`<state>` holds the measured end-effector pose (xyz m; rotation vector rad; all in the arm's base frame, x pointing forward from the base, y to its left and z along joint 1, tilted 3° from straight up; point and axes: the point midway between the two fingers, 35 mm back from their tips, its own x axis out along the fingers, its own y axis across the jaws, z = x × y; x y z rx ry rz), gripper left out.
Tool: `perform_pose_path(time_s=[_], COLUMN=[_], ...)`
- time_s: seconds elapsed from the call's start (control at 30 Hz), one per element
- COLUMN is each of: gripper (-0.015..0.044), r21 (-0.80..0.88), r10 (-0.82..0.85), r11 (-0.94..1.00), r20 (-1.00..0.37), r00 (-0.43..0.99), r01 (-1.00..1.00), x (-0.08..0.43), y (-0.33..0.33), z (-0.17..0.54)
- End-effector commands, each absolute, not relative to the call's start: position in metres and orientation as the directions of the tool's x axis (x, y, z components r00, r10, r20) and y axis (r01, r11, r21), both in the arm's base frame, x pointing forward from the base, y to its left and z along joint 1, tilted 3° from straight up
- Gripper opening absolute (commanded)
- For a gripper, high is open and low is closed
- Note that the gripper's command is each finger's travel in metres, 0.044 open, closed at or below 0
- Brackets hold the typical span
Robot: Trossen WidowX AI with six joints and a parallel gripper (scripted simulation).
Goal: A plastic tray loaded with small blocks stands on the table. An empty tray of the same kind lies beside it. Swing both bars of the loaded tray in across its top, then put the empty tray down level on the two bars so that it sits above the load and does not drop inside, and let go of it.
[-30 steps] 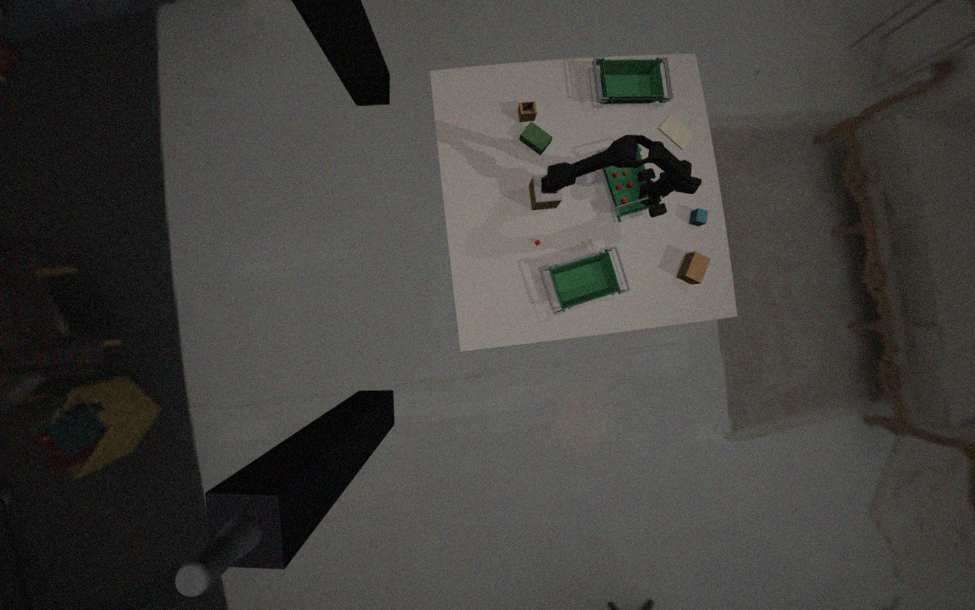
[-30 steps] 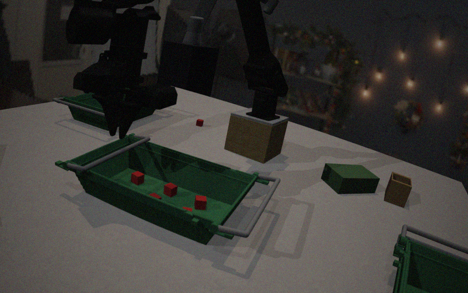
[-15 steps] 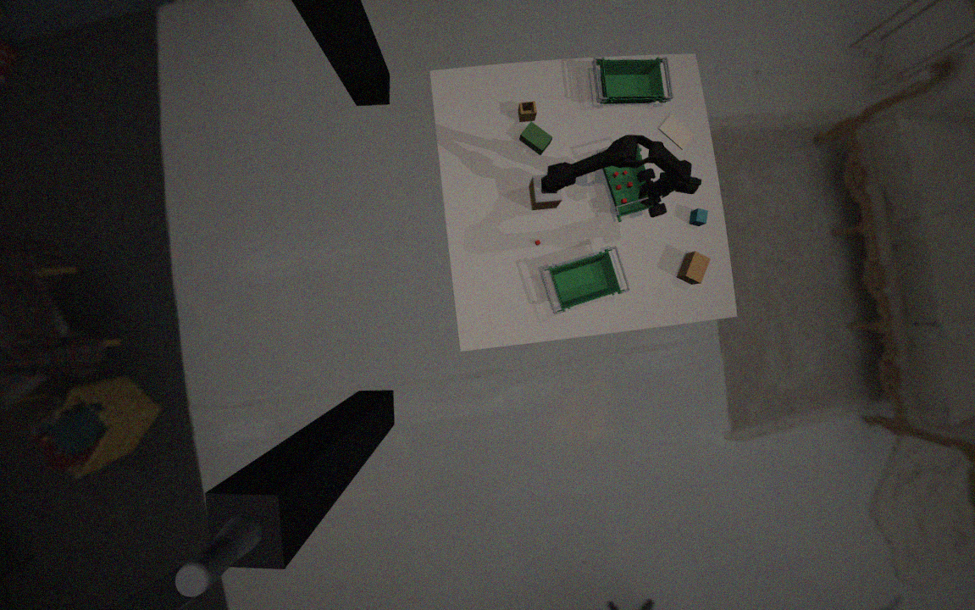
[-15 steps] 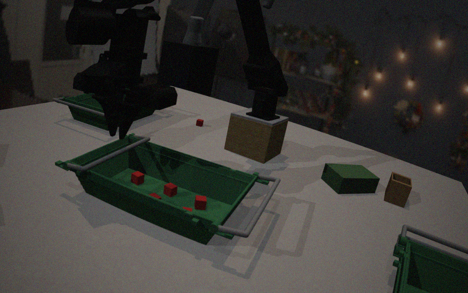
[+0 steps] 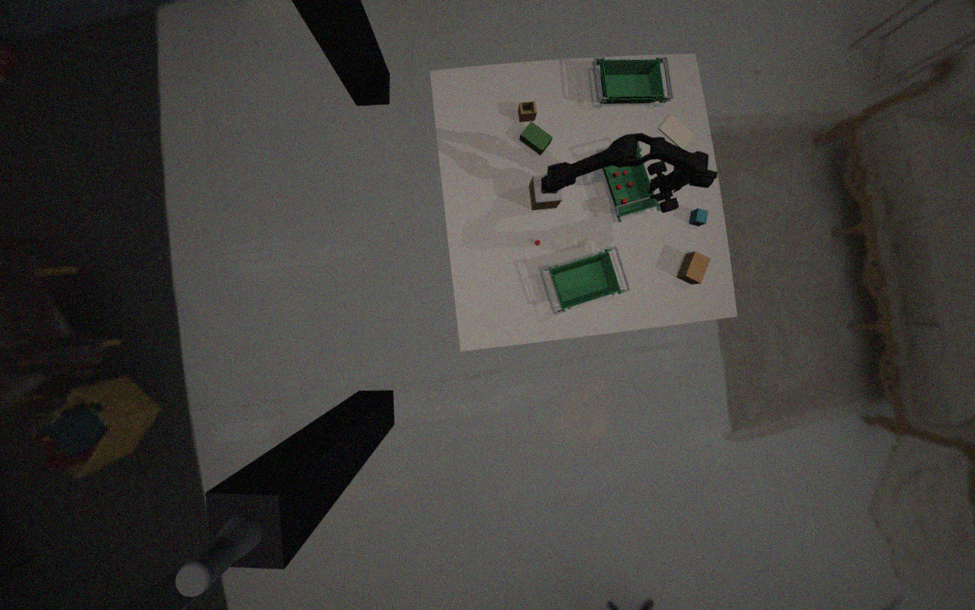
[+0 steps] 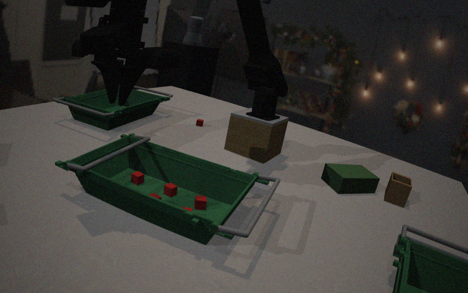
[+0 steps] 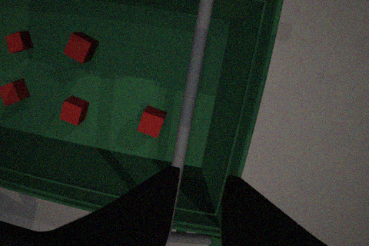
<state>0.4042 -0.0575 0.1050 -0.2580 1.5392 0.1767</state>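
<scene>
The loaded green tray [image 5: 636, 192] [image 6: 129, 202] [image 7: 134, 58] holds several red blocks. One of its grey bars [image 6: 109, 155] [image 7: 194, 65] lies in across the top near one end. The other bar [image 6: 262, 207] is swung out beyond the opposite end. My gripper [image 6: 117, 104] [image 7: 201, 183] is slightly open, its narrow gap empty. It is above the swung-in bar's end of the tray, clear of the bar in the exterior view. One empty green tray [image 5: 585, 280] [image 6: 91, 118] and another empty tray [image 5: 631, 80] stand on either side. My fingertips are hidden in the top view.
The arm's base block [image 5: 545, 201] [image 6: 246, 138] stands beside the loaded tray. A green block [image 5: 535, 137] [image 6: 359, 184], a brown open box [image 6: 395, 191], a loose red block [image 5: 537, 242] [image 6: 199, 122], a blue block [image 5: 697, 218], an orange block [image 5: 695, 268] and a pale flat plate [image 5: 674, 130] lie around.
</scene>
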Motion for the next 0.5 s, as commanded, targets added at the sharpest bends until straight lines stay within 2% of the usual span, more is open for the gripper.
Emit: perform_pose_path(time_s=[0.0, 0.13, 0.17, 0.27, 0.47], gripper=[0.0081, 0.0081, 0.0081, 0.0081, 0.0081], r21=[-0.062, -0.062, -0.061, -0.06, -0.059], r10=[-0.051, -0.051, -0.05, -0.049, -0.046], r11=[0.961, 0.961, 0.96, 0.958, 0.95], r20=[-0.998, -0.998, -0.998, -0.998, -0.998], r00=[0.048, 0.048, 0.045, 0.046, 0.05], r01=[-0.268, -0.269, -0.274, -0.28, -0.307], x=[0.401, 0.391, 0.398, 0.401, 0.396], y=[-0.055, -0.052, -0.052, -0.031, 0.067], z=[0.151, 0.192, 0.169, 0.158, 0.11])
